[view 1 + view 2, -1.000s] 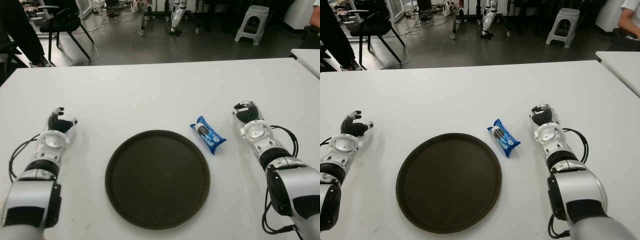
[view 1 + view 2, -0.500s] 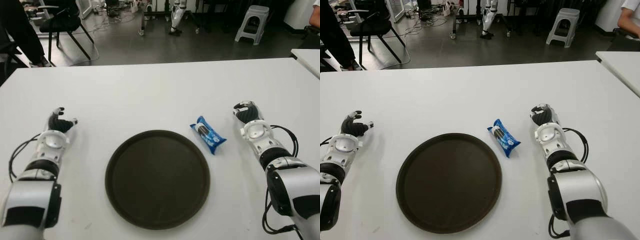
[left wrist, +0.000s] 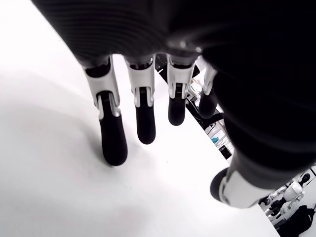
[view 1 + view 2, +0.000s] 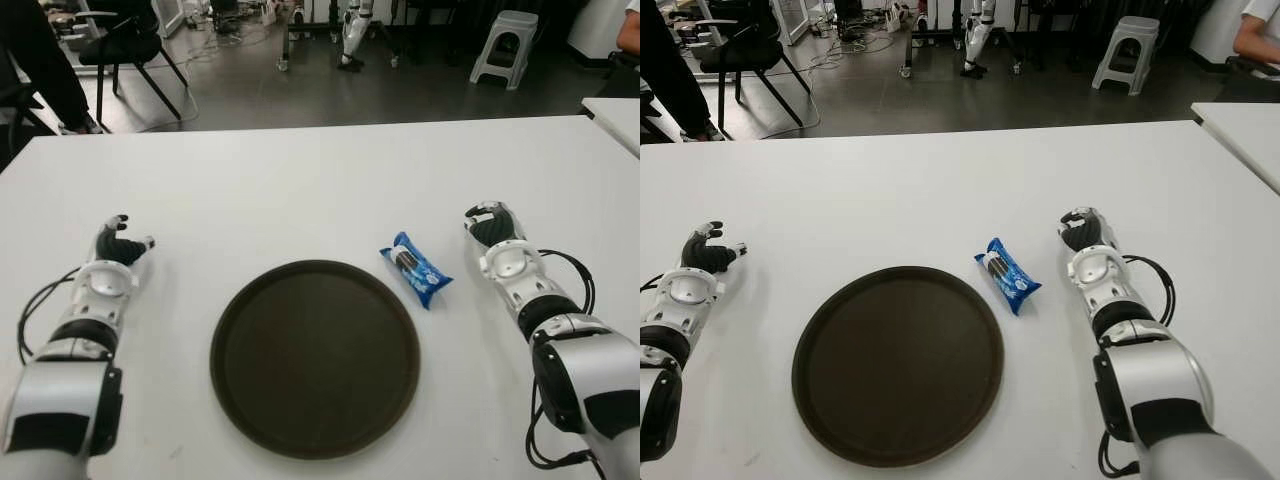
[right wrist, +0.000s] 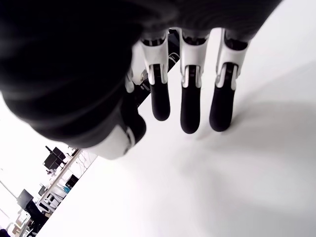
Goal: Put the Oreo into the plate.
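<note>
A blue Oreo packet (image 4: 415,269) lies on the white table (image 4: 300,190), just off the right rim of a round dark plate (image 4: 315,357) and clear of it. My right hand (image 4: 490,226) shows to the right of the packet, a short gap away, fingers relaxed and holding nothing; its fingertips (image 5: 190,116) hang over bare table. My left hand (image 4: 118,244) shows well left of the plate, open too, with its fingertips (image 3: 144,126) over bare table. Nothing lies in the plate.
Beyond the table's far edge there is a dark floor with a black chair (image 4: 125,50) at the back left and a grey stool (image 4: 506,45) at the back right. A second white table (image 4: 615,115) juts in at the right edge.
</note>
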`<act>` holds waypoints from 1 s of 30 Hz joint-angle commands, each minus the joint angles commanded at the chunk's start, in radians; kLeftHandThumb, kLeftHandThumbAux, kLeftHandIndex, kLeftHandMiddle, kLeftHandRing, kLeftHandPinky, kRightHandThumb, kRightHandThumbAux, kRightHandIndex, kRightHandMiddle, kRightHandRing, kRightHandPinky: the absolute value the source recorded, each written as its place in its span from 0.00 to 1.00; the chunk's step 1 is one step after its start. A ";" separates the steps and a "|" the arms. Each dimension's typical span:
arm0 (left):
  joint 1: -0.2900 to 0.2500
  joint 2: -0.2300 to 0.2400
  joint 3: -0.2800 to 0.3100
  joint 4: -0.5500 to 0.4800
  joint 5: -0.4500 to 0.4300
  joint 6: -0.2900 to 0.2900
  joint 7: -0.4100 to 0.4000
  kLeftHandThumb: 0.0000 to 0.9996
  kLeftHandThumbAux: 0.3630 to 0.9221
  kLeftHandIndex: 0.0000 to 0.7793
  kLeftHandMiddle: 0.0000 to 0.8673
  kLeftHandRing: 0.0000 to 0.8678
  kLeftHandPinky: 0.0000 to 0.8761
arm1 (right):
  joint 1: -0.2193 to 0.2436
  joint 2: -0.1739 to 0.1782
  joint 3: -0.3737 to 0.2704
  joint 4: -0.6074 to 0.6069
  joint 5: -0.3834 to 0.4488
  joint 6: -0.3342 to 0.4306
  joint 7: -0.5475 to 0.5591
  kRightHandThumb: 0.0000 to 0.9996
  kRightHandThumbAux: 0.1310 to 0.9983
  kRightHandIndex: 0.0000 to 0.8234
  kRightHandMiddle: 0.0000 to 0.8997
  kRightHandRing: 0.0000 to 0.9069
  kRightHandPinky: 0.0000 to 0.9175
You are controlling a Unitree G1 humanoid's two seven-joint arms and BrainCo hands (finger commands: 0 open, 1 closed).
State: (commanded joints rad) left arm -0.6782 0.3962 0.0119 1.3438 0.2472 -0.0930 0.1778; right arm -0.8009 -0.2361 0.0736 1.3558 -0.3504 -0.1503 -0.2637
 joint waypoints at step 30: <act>-0.002 0.001 0.006 -0.001 -0.009 0.005 -0.013 0.20 0.67 0.06 0.17 0.23 0.29 | -0.005 -0.007 0.081 -0.039 -0.044 -0.126 -0.058 0.35 0.69 0.18 0.20 0.23 0.28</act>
State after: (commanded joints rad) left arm -0.6800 0.3973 0.0184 1.3428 0.2384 -0.0880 0.1651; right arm -0.8061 -0.2427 0.1546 1.3170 -0.3947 -0.2767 -0.3215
